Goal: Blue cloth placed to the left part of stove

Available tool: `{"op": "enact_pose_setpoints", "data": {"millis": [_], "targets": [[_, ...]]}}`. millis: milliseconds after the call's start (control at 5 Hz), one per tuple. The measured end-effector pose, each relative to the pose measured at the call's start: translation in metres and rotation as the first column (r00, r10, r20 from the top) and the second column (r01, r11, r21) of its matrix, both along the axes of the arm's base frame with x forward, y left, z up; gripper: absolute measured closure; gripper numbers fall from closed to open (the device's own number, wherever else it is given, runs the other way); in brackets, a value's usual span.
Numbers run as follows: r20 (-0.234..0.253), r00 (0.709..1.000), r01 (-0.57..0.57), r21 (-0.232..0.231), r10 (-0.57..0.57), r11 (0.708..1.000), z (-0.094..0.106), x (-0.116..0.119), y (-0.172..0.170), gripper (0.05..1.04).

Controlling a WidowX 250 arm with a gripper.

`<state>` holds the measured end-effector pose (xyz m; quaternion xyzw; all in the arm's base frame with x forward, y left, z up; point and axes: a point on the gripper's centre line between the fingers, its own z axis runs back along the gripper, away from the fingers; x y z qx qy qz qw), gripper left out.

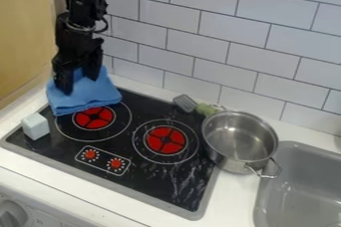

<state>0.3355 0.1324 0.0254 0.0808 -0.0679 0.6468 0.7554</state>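
I have the gripper [79,81] pointing down at the back left of the stove, its two fingers spread apart with blue cloth [83,97] between them. From this angle I can't quite tell whether a fold is caught there; the wide gap makes me think not.

The cloth lies layered and rumpled across the stove's back left corner, its front edge reaching the left burner [94,118] and its back part under the gripper. I expect it to be light, soft and limp, safe to squeeze but prone to sagging, bunching or trailing a corner. To take hold, I would choose the raised folds near its back edge and pinch several layers, since a single layer might slip or unfold. It already covers part of the stove's left side, so I judge the placing nearly done, with perhaps a small nudge forward.

Around it, the glossy black stove [154,173] probably lets cloth slide easily. A pale block [36,126] sits near its left edge, and the right burner [165,140] is beside the steel pot [230,160]. A slotted spatula [184,102] rests behind. Beyond are the white counter [232,196], grey sink [303,193] and white tiled wall [200,27].
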Motion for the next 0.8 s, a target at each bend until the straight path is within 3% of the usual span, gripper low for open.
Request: {"op": "enact_pose_setpoints", "data": {"millis": [400,800], "targets": [[0.093,0.996,0.016,0.023,-0.018,1.0,0.039,-0.003,-0.002,0.085],[0.121,0.992,0.015,0.029,-0.018,0.999,0.051,-0.01,-0.005,0.085]]}}
